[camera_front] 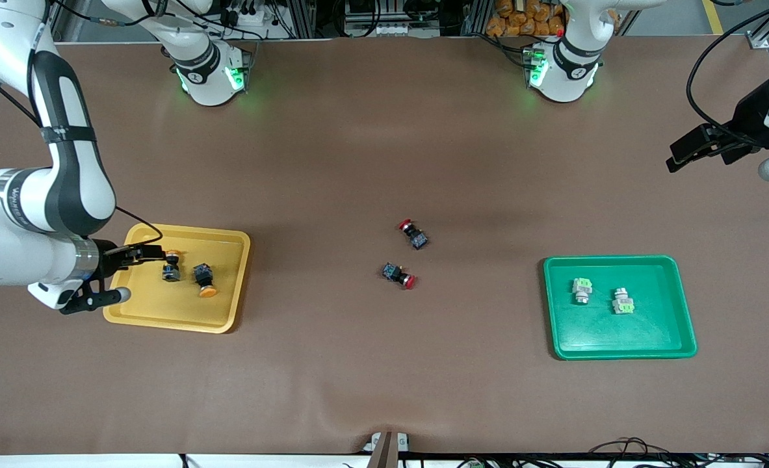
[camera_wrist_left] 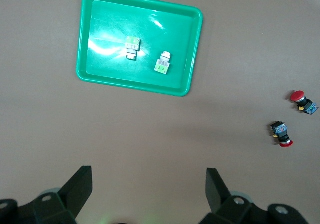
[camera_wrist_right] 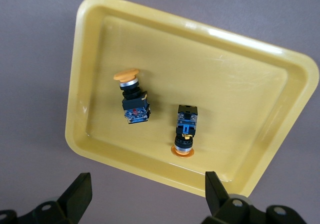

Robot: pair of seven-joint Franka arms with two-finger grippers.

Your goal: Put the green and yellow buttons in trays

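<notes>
Two yellow buttons (camera_front: 189, 275) lie on their sides in the yellow tray (camera_front: 223, 312), toward the right arm's end of the surface (camera_front: 384, 364); the right pincer (camera_front: 151, 253) hangs spread over that tray's edge, gripping nothing; two green buttons (camera_front: 602, 295) sit in the green tray (camera_front: 618, 338); the left pincer (camera_wrist_left: 149, 186) waits spread, well away from the green tray; two red buttons (camera_front: 405, 253) lie between the trays.

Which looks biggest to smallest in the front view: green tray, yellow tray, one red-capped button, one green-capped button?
1. Green tray and yellow tray: look about alike, so no ranking between them.
2. Red-capped button and green-capped button: both tiny beside the trays and similar in size, too close to rank.
</notes>
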